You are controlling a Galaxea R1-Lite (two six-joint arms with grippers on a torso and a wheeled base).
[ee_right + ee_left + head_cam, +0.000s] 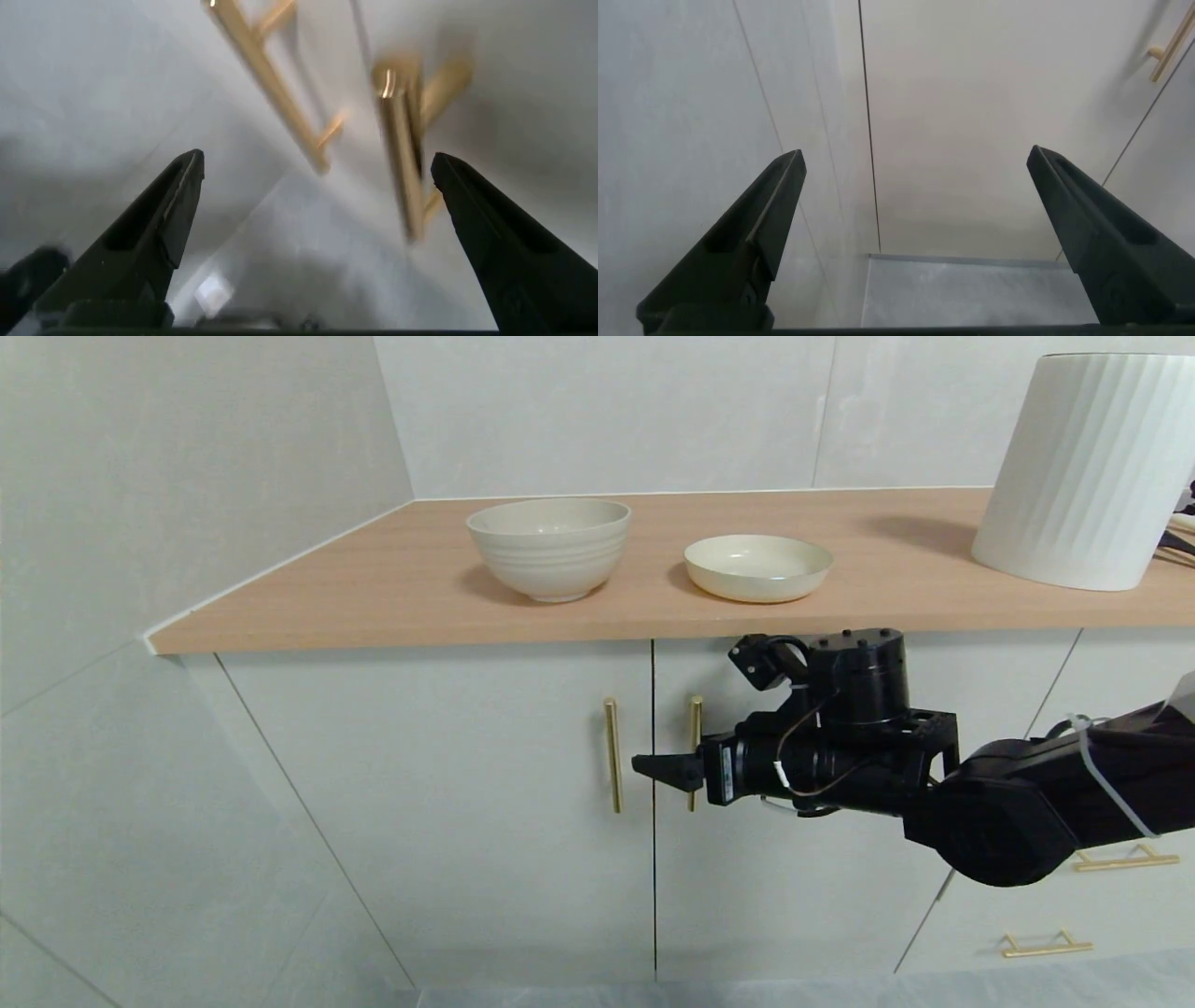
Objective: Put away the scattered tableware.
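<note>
Fingers apart, the right end effector (667, 770) straddles a door handle (695, 723), likely to open storage for the bowl (551, 549) and dish (758, 567) on the bench (373, 597) above it.

Head camera before cabinet (439, 803); only the right wrist camera close against it.

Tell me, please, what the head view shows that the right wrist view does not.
Head view: the wooden counter bearing a deep bowl, a shallow dish and a ribbed white container. Right wrist view: fingers spread apart, which the head view's side-on angle hides. Both: the right gripper and the two gold door handles it faces.
</note>
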